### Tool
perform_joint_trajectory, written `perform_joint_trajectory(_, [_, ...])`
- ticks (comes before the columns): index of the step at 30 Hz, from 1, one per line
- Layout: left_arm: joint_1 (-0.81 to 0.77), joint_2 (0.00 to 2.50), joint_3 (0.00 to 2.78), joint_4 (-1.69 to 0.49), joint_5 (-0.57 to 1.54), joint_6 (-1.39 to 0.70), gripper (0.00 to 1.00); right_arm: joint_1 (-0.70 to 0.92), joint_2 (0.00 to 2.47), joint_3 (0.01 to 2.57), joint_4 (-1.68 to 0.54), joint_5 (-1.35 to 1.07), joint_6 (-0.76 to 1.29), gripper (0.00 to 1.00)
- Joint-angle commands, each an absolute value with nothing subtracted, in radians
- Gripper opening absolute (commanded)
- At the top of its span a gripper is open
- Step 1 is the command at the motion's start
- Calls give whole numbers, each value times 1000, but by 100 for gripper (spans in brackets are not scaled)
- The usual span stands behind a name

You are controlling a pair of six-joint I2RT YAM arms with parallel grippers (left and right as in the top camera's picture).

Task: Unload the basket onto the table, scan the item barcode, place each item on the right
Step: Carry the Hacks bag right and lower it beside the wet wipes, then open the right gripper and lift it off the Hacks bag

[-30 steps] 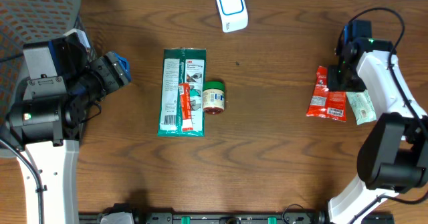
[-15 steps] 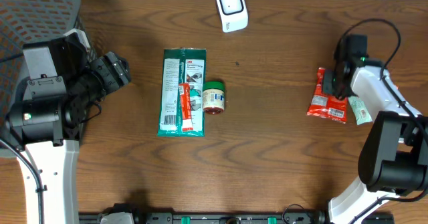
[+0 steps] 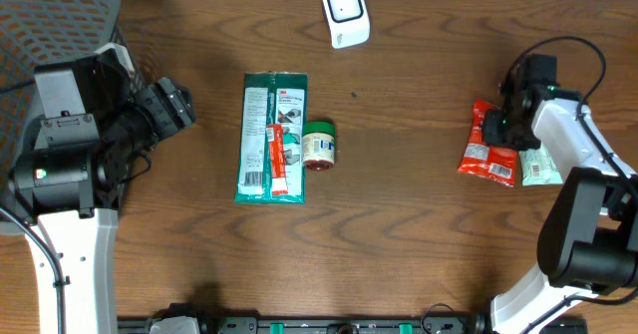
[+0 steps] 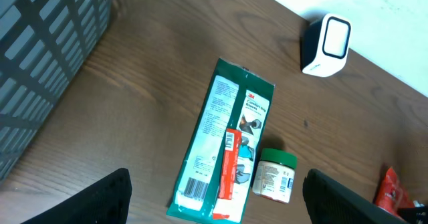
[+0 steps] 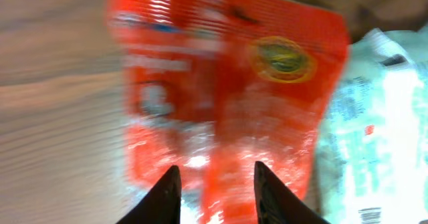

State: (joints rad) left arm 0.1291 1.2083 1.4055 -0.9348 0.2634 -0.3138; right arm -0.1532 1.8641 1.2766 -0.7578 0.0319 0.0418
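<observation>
The red packet [image 3: 483, 161], glossy with white print and a gold seal, lies flat at the overhead frame's right, the right gripper [image 5: 215, 184] low over it, fingers part-spread, likely to carry it to the scanner [image 3: 345, 13] at top centre, though whether it pinches cannot be told; the left gripper [image 4: 217, 197] gapes empty.

Wooden table [image 3: 419, 224]; scanner [image 3: 345, 13], green packet [image 3: 255, 105], jar [image 3: 319, 145], red pouch [image 3: 486, 158]

Bare table [image 3: 419, 234] runs across the middle and lower frame, giving open passage. At centre-left a green packet [image 3: 257, 135] blocks the way, with a small jar [image 3: 319, 145] touching its right edge. A scanner [image 3: 345, 13] stands at top centre. A red packet [image 3: 486, 155] and a white packet [image 3: 543, 167] crowd the right.
</observation>
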Motion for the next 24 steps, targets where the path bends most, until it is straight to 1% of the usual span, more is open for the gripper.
perform_joint_trajectory(1, [134,1208,1409,-935,268,-307,82,-140,1787,1341,-798,-188,45,33])
perform_joint_trajectory(4, [134,1208,1409,-935,268,-307,82,-114,1779,1340,-817,-245,47,33])
perform_joint_trajectory(10, [134,1208,1409,-935,268,-307,82,-42,1795,1264,-777,-231,55,34])
perform_joint_trajectory(13, [134,1208,1409,-935,268,-307,82,-12,1805,1196,-692,-171,56,36])
perform_joint_trajectory(18, [134,1208,1409,-935,268,-307,82,4,1809,1085,-522,-78,75,37])
perform_joint_trajectory(24, [134,1208,1409,-935,268,-307,82,1,1810,1045,-474,89,101,37])
